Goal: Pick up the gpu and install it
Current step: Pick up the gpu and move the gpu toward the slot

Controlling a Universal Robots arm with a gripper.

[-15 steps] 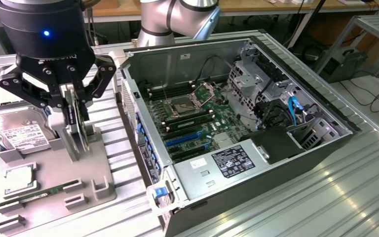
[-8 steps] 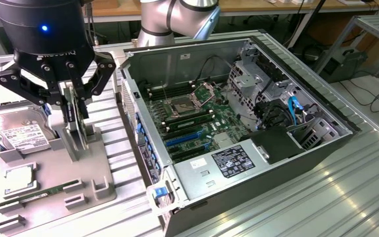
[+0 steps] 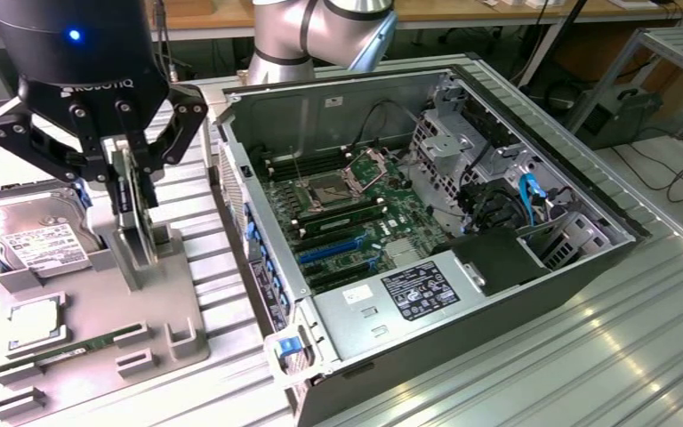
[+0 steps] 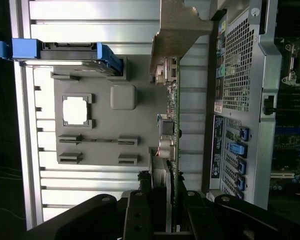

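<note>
The gpu (image 3: 138,238) is a thin card standing on edge over the grey holder tray (image 3: 181,307) at the exterior view's left. My gripper (image 3: 132,178) comes down from above and is shut on the card's upper edge, one finger on each face. In the wrist view the gpu (image 4: 173,117) shows edge-on, green board with small parts, its silver end bracket (image 4: 179,35) at the far end, and my gripper (image 4: 167,197) clamps it. I cannot tell whether its lower edge still sits in the tray's slot.
The open computer case (image 3: 579,191) lies right of the tray, motherboard up, with blue expansion slots (image 3: 335,251) near the tray side. On the tray are a hard drive (image 3: 36,238), a square chip (image 3: 33,313) and a RAM stick (image 3: 75,349). The ribbed metal table (image 3: 603,356) spreads around.
</note>
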